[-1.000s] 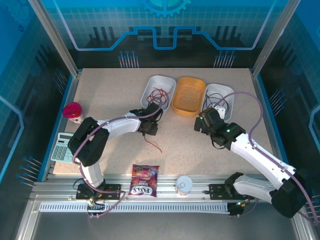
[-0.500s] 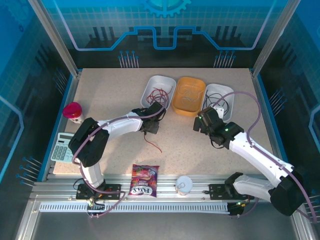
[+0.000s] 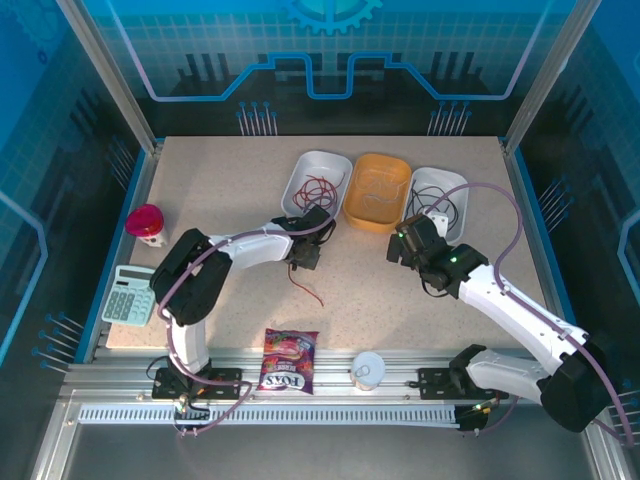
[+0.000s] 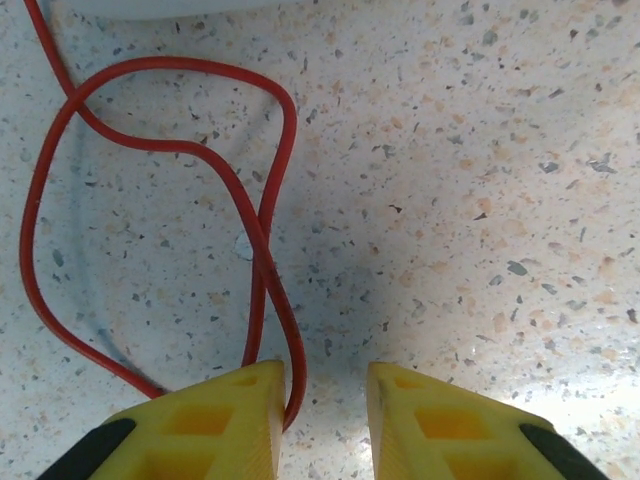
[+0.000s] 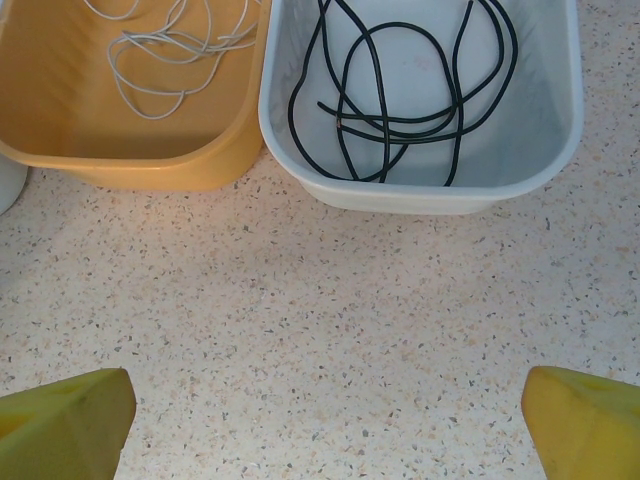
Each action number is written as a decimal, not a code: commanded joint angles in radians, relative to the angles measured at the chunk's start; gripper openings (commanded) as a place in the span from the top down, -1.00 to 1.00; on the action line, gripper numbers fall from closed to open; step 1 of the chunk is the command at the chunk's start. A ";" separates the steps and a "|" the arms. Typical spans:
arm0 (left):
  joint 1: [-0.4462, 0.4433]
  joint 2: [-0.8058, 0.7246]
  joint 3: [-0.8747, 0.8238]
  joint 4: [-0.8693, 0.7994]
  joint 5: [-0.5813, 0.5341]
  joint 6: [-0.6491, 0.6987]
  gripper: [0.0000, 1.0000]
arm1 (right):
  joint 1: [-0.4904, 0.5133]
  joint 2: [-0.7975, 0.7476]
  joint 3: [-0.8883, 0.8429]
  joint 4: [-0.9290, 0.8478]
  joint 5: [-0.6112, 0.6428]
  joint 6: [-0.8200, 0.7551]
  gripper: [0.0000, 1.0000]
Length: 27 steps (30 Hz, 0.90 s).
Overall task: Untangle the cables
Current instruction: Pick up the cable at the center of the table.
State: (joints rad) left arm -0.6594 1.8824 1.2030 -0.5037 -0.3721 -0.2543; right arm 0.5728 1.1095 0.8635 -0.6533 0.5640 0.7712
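A red cable lies looped on the speckled table; one bend of it sits between the yellow fingers of my left gripper, against the left one. The jaws stand narrowly apart, open, not clamped. From above, my left gripper hovers just below the left white bin, and the red cable trails toward me. More red cable lies in that bin. My right gripper is wide open over bare table, before a white bin holding a black cable and an orange bin holding a whitish cable.
The three bins stand in a row at the back middle. A red-topped cup and a calculator sit at the left edge. A candy bag and a white cup lie by the near rail.
My left gripper has crept a little right and toward the bins, its jaws narrowing slightly. The right gripper has not moved and stays wide open.
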 commanded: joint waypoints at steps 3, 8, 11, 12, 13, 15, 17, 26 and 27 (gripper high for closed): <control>-0.004 0.028 0.023 -0.019 -0.013 0.012 0.49 | -0.017 -0.010 -0.008 0.010 -0.008 0.016 -0.99; -0.003 0.032 0.012 -0.008 -0.013 0.010 0.56 | -0.016 -0.014 -0.009 0.018 -0.016 0.011 -0.99; -0.001 0.035 0.010 -0.006 -0.012 0.007 0.80 | -0.016 -0.014 -0.011 0.024 -0.022 0.009 -0.99; -0.002 0.034 0.010 -0.006 -0.011 0.004 0.88 | -0.016 -0.015 -0.011 0.024 -0.024 0.010 -0.99; -0.003 0.029 0.010 -0.010 -0.008 0.003 0.94 | -0.016 -0.016 -0.011 0.026 -0.025 0.008 -0.99; -0.003 0.000 0.006 -0.010 -0.007 0.000 1.00 | -0.015 -0.017 -0.009 0.029 -0.032 0.004 -0.99; -0.002 -0.043 0.001 -0.020 -0.003 0.000 1.00 | -0.015 -0.021 -0.012 0.040 -0.043 -0.006 -0.99; 0.035 -0.363 -0.019 -0.026 0.279 -0.026 1.00 | -0.003 -0.035 -0.069 0.269 -0.260 -0.133 -0.99; 0.046 -0.386 -0.019 -0.025 0.319 -0.031 1.00 | 0.001 -0.033 -0.074 0.296 -0.285 -0.143 -0.99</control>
State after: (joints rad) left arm -0.6415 1.5600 1.1866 -0.5182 -0.2108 -0.2623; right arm 0.5728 1.0916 0.8085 -0.4812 0.3859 0.6834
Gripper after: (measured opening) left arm 0.051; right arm 0.996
